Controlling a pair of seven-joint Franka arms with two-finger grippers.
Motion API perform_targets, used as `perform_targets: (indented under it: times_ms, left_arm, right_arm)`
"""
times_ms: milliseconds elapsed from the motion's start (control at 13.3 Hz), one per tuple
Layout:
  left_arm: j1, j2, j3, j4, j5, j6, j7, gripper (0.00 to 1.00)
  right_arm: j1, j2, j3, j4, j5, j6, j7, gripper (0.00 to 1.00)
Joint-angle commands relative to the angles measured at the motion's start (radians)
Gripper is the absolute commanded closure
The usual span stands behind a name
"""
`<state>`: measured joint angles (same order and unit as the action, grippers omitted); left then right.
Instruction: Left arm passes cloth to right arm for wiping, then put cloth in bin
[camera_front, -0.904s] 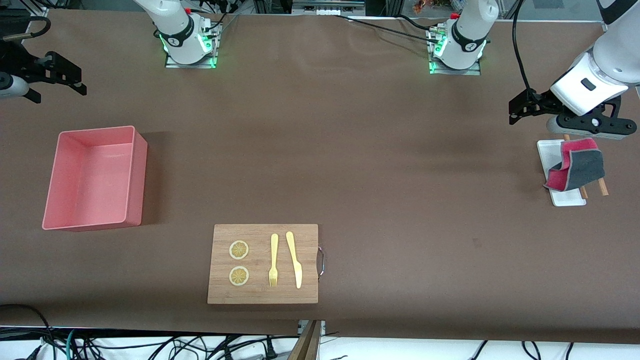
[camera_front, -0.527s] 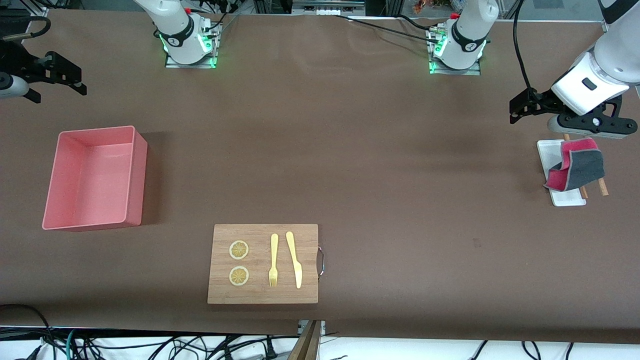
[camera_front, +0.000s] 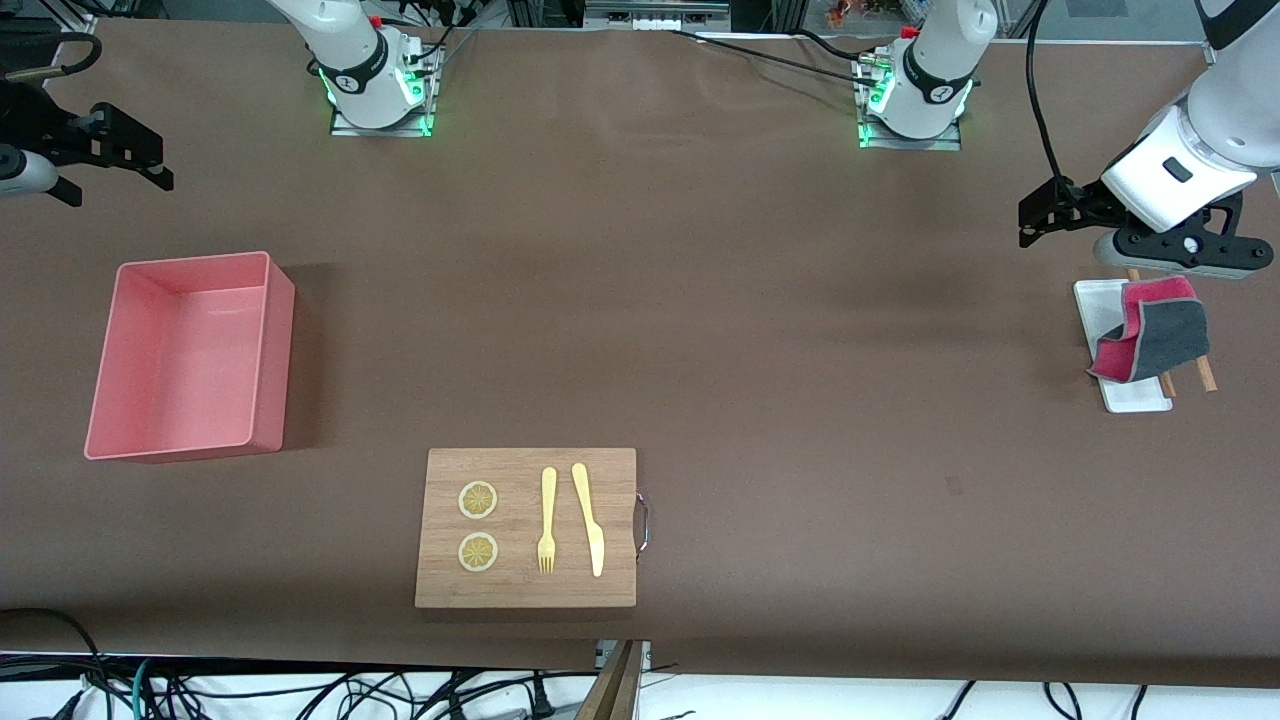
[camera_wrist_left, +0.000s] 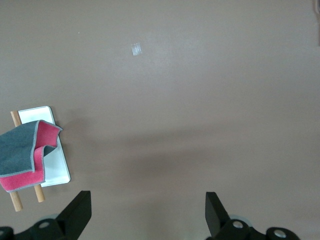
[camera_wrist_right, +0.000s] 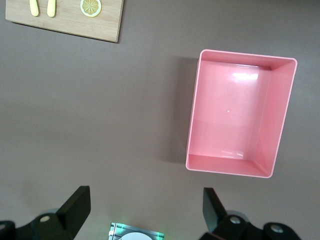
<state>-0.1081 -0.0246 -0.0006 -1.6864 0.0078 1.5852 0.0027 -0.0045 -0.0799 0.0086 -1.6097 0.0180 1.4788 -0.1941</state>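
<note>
Since the left tool (camera_front: 1170, 255) has barely moved over the last second, it's hovering wide open over the cloth (camera_front: 1150, 338) – untouched on its white tray (camera_front: 1135, 397) at the left arm's end of the worktop – while the right tool (camera_front: 95, 150) waits, wide open too.

Even overhead light, soft shadows

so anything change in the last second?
Barely. The left tool stayed near the cloth on the white tray, open and empty. The right tool waits above the bin. Cloth, bin and cutting board haven't moved.
</note>
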Motion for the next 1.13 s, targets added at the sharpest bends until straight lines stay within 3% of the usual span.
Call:
perform_targets:
  times_ms: [0,301,1054]
  left_arm:
    - [-0.005,0.034,0.007,0.045,0.011,-0.025,0.005,0.0]
    - [-0.004,0.098,0.011,0.093,0.011,-0.024,0.007,0.0]
    - [-0.002,0.1,0.011,0.093,0.012,-0.062,0.008,0.0]
  right_arm:
    - [-0.009,-0.012,0.004,-0.003,0.003,-0.005,-0.007,0.0]
    - [-0.009,-0.012,0.004,-0.003,0.003,-0.003,-0.007,0.0]
    - [-0.009,-0.011,0.005,-0.003,0.007,0.003,-0.007,0.0]
